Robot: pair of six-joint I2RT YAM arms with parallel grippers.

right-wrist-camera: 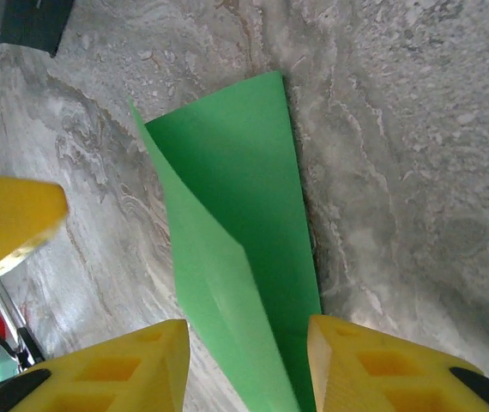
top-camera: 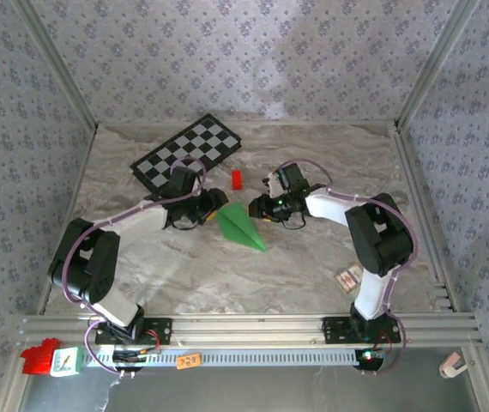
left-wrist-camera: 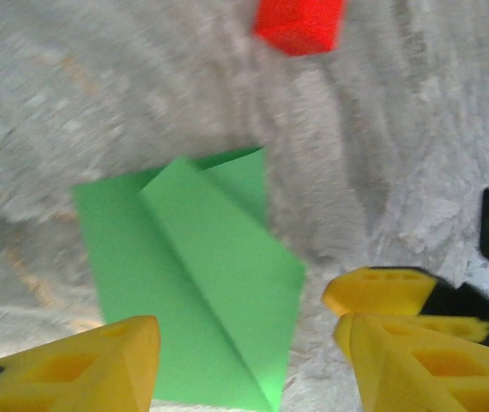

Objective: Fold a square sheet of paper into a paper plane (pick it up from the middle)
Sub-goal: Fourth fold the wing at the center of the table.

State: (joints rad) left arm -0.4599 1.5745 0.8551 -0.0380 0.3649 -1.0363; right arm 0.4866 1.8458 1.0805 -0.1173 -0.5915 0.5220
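The square sheet of paper, bright green, is only partly folded into a paper plane, a broad kite shape with one pointed end and side flaps standing partly up, on the marble table between both grippers. My left gripper [top-camera: 208, 211] is at its far-left end. In the left wrist view the gripper [left-wrist-camera: 253, 378] is open, its yellow fingers [left-wrist-camera: 64, 369] wide apart on either side of the plane [left-wrist-camera: 202, 283]. My right gripper [top-camera: 258, 207] is on the right side of the plane. It is open [right-wrist-camera: 249, 373], straddling the plane [right-wrist-camera: 236, 189] without pinching it.
A small red block [top-camera: 237, 178] [left-wrist-camera: 300, 24] lies just beyond the plane. The black-and-white checkerboard [top-camera: 189, 153] sits at the back left. A small card-like item [top-camera: 347, 277] lies near the right arm's base. Patterned walls enclose the table.
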